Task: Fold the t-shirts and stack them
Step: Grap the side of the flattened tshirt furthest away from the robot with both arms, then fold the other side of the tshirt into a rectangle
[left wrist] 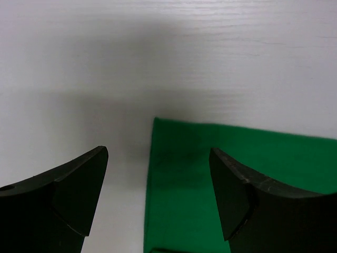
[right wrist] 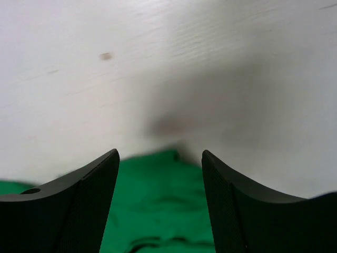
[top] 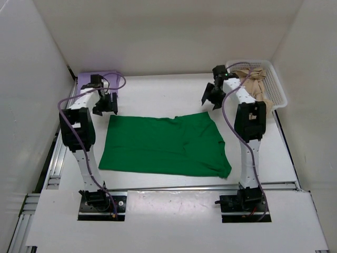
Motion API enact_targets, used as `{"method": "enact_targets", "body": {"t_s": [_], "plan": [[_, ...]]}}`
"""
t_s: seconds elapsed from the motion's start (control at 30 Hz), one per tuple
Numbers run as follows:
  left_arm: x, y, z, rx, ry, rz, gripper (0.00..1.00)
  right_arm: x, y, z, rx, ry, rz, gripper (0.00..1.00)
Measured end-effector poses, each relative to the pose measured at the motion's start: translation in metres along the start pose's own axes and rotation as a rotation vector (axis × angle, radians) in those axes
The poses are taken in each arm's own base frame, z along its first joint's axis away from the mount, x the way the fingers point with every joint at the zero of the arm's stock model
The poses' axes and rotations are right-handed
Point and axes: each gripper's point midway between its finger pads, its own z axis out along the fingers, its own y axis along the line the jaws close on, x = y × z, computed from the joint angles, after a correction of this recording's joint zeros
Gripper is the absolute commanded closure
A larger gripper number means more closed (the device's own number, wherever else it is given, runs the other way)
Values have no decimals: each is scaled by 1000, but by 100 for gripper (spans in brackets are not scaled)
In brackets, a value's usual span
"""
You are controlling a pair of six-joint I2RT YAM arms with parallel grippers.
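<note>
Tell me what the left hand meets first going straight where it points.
The left hand would most likely meet the corner of the bright green cloth t-shirt lying on the white table; depth is unclear, so it may land on bare tabletop just beside it.

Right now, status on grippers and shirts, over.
Left gripper open, right gripper open, both empty over far corners of green t-shirt. It lies flat on table; tan t-shirt in basket, lavender t-shirt far left. Nothing in the way.
</note>
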Motion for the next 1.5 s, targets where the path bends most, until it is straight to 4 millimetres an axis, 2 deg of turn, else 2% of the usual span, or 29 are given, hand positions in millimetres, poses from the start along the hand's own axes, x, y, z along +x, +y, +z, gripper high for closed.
{"method": "enact_targets", "body": {"t_s": [0.07, 0.1, 0.23, 0.3, 0.4, 0.43, 0.47, 0.5, 0.57, 0.63, 0.67, 0.7, 0.73, 0.77, 0.8, 0.9, 1.0, 1.03, 1.13, 1.27, 1.3, 1.33, 1.4, 1.5], "plan": [[8, -6, 20, 16, 48, 6, 12, 15, -14, 32, 28, 79, 19, 31], [10, -7, 26, 19, 61, 8, 12, 21, -19, 40, 30, 115, 36, 31], [16, -10, 37, 32, 91, 8, 12, 16, -25, 38, -7, 127, 62, 33], [17, -8, 38, 31, 95, 4, 12, 23, -27, 36, -30, 144, 72, 36], [18, -7, 39, 34, 99, 0, 12, 46, -27, 30, -56, 193, 76, 39], [17, -6, 40, 33, 101, -2, 13, 53, -25, 28, -67, 210, 75, 41], [15, -5, 41, 32, 99, -3, 15, 59, -24, 26, -76, 225, 76, 50], [13, -5, 42, 35, 95, -3, 18, 62, -22, 26, -84, 236, 76, 54], [8, -7, 43, 41, 87, -3, 29, 65, -17, 27, -109, 249, 79, 60], [8, -10, 43, 58, 86, -5, 39, 67, -11, 28, -133, 261, 86, 71], [9, -12, 43, 67, 88, -4, 53, 68, -9, 29, -141, 266, 92, 75], [10, -15, 43, 82, 91, -7, 61, 69, -8, 29, -146, 270, 97, 86], [11, -16, 43, 93, 95, -9, 72, 69, -6, 29, -153, 272, 100, 90], [12, -19, 43, 106, 98, -8, 89, 69, -5, 29, -159, 274, 106, 93], [14, -21, 43, 121, 103, -10, 90, 68, -4, 29, -163, 271, 107, 100], [18, -28, 40, 158, 119, -10, 90, 64, -3, 28, -169, 253, 107, 100], [25, -29, 35, 165, 142, -13, 90, 64, -4, 15, -168, 216, 91, 100], [29, -29, 31, 162, 148, -13, 90, 65, -5, 7, -170, 195, 78, 100], [41, -25, 8, 140, 148, -11, 90, 74, -6, -34, -184, 91, 11, 100], [57, -17, -47, 90, 76, -3, 90, 117, 3, -94, -240, -54, -128, 94], [64, -15, -61, 77, 59, 0, 90, 132, 5, -103, -252, -74, -160, 90], [71, -15, -71, 68, 43, 5, 90, 149, 8, -108, -270, -85, -193, 80], [96, -13, -81, 50, 52, 11, 90, 186, 1, -103, -272, -63, -226, 65], [144, -15, -71, 40, 150, 22, 90, 242, -39, -77, -193, 39, -203, 55]]}}
